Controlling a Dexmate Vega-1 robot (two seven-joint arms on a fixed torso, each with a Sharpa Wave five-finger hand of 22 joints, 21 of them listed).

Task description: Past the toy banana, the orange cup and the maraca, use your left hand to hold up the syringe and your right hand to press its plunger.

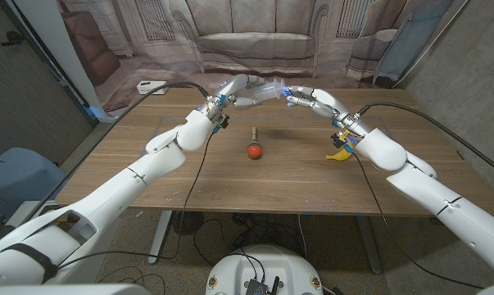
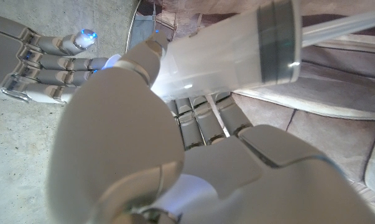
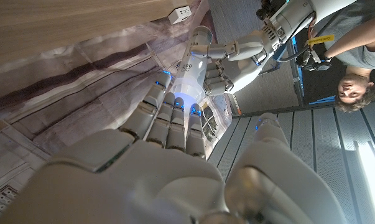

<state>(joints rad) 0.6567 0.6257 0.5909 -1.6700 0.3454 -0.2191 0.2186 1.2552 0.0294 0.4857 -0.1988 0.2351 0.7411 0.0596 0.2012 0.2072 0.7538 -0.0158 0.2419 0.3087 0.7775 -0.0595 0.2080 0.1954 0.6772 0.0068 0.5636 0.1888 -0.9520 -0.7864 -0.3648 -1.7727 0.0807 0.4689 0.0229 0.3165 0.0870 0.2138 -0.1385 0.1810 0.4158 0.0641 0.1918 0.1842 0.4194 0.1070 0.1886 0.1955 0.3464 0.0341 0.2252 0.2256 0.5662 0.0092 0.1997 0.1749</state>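
Reading from the left, we have our left robot hand (image 1: 237, 88) raised above the far side of the counter (image 1: 189, 176), its fingers wrapped around the barrel of the syringe (image 1: 267, 90), which lies roughly level in the air between the two hands rather than on the wood. In the left wrist view the clear barrel (image 2: 237, 53) shows its dark plunger seal close to our fingers (image 2: 203, 121), with the nozzle running on outward. Below and nearer on the counter lies the maraca (image 1: 254, 146), its red head toward us, untouched. Further right, our right robot hand (image 1: 308, 98) meets the syringe's other end; we cannot tell whether its fingers are clenched on the plunger or merely laid against it, since the right wrist view shows them (image 3: 168, 118) reaching toward the syringe end without a clear grip. The toy banana (image 1: 340, 154) sits on the counter just under the right wrist. We judge the lifting step done and the pressing step too. The next move calls for the left hand to hold the barrel firm while the right draws back from the syringe.
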